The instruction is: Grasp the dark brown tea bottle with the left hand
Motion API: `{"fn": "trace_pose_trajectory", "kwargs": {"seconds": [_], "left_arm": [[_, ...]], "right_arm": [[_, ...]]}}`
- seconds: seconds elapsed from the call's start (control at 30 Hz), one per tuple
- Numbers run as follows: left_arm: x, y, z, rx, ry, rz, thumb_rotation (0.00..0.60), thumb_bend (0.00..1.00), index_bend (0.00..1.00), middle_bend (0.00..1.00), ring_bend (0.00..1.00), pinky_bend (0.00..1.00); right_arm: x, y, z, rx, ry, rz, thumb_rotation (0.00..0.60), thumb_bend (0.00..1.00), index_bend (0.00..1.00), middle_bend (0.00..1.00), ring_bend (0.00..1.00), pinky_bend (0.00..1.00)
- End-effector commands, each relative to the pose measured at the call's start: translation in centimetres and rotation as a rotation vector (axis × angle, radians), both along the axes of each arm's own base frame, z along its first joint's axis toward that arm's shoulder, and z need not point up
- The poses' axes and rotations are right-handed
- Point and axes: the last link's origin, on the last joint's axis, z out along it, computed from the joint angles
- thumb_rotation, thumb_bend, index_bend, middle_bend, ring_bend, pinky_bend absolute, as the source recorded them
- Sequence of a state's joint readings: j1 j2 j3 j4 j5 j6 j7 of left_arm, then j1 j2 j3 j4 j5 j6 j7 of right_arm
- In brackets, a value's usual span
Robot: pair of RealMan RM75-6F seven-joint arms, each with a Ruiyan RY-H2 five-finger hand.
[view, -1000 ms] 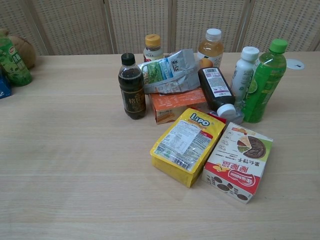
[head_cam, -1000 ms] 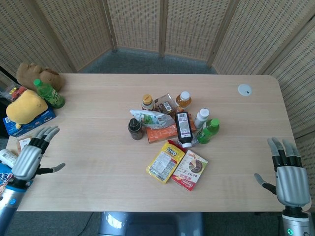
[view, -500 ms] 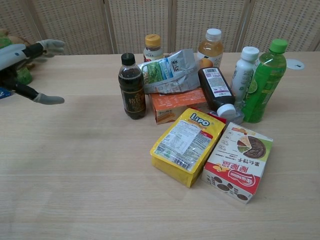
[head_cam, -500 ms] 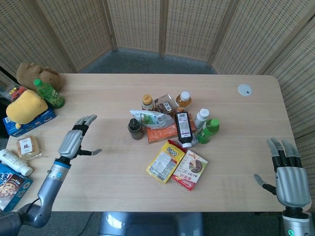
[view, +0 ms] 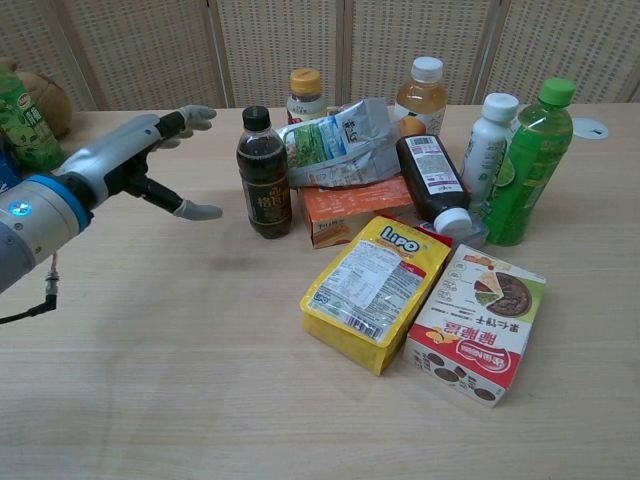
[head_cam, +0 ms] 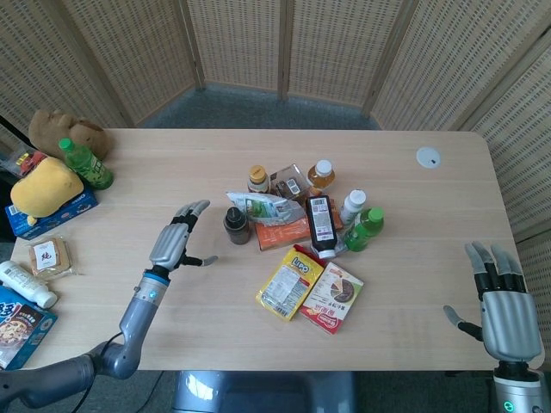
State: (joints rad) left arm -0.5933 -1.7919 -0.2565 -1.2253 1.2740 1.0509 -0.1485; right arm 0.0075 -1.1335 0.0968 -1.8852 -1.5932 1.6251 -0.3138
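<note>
so, left hand (head_cam: 175, 240): fingers spread wide and holding nothing, thumb stuck out toward the bottle; it hovers over the table (head_cam: 413, 275) just left of the cluster of goods, near the bottle but apart from it
left hand, chest view (view: 140, 160): open palm, fingers reaching toward the bottle's cap side, thumb lower down, a gap between them and the bottle
dark brown tea bottle (view: 264, 176): upright with a black cap, at the left edge of the cluster, just beside the orange box; in the head view (head_cam: 236, 225) it stands in front of the orange-capped bottle
right hand (head_cam: 502, 306): at the near right corner of the table, fingers apart and pointing up, holding nothing, well apart from the goods
orange box (view: 345, 208): lies flat right of the tea bottle, a crumpled silver-green pouch (view: 338, 143) resting on top of it
orange-capped bottle (view: 306, 96): upright behind the tea bottle
dark flat bottle (view: 434, 182): lying tilted, white cap toward the camera, right of the orange box
green bottle (view: 530, 164): upright at the right of the cluster, a white bottle (view: 489, 145) touching its left side
yellow snack bag (view: 375, 289): lying flat in front, beside the red-and-white box (view: 477, 322)
far left of table: a second green bottle (head_cam: 84, 163), a yellow plush (head_cam: 45, 187) and a brown plush (head_cam: 62, 132)
</note>
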Motion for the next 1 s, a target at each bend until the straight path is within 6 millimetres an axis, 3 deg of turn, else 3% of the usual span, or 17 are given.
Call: {"fn": "trace_pose_trajectory", "kwargs": {"seconds": [0.03, 0.43, 0.67, 0.8, 0.9, 1.0], "left_arm": [[1.0, 0.3, -0.5, -0.002, -0.011, -0.004, 0.600, 0.00, 0.00, 0.00, 0.00, 0.00], [3.2, 1.7, -2.5, 0.039, -0.006, -0.003, 0.600, 0.00, 0.00, 0.00, 0.00, 0.00], [4.6, 2.4, -4.7, 0.034, -0.050, -0.009, 0.600, 0.00, 0.00, 0.00, 0.00, 0.00], [5.0, 2.4, -6.0, 0.035, -0.066, -0.015, 0.600, 0.00, 0.05, 0.00, 0.00, 0.00], [5.2, 2.5, -6.4, 0.076, -0.080, -0.010, 0.600, 0.00, 0.21, 0.07, 0.05, 0.06], [5.5, 2.3, -6.6, 0.148, -0.072, -0.024, 0.600, 0.00, 0.63, 0.53, 0.43, 0.48]], "right_arm": [[0.0, 0.0, 0.0, 0.002, -0.002, -0.002, 0.600, 0.00, 0.00, 0.00, 0.00, 0.00], [-0.1, 0.1, 0.1, 0.012, -0.008, 0.000, 0.600, 0.00, 0.00, 0.00, 0.00, 0.00], [-0.3, -0.1, 0.1, 0.020, -0.010, -0.008, 0.600, 0.00, 0.00, 0.00, 0.00, 0.00], [-0.5, -0.1, 0.1, 0.023, -0.014, -0.016, 0.600, 0.00, 0.00, 0.00, 0.00, 0.00], [-0.5, -0.1, 0.2, 0.025, -0.016, -0.018, 0.600, 0.00, 0.00, 0.00, 0.00, 0.00], [-0.5, -0.1, 0.2, 0.026, -0.019, -0.016, 0.600, 0.00, 0.00, 0.00, 0.00, 0.00]]}}
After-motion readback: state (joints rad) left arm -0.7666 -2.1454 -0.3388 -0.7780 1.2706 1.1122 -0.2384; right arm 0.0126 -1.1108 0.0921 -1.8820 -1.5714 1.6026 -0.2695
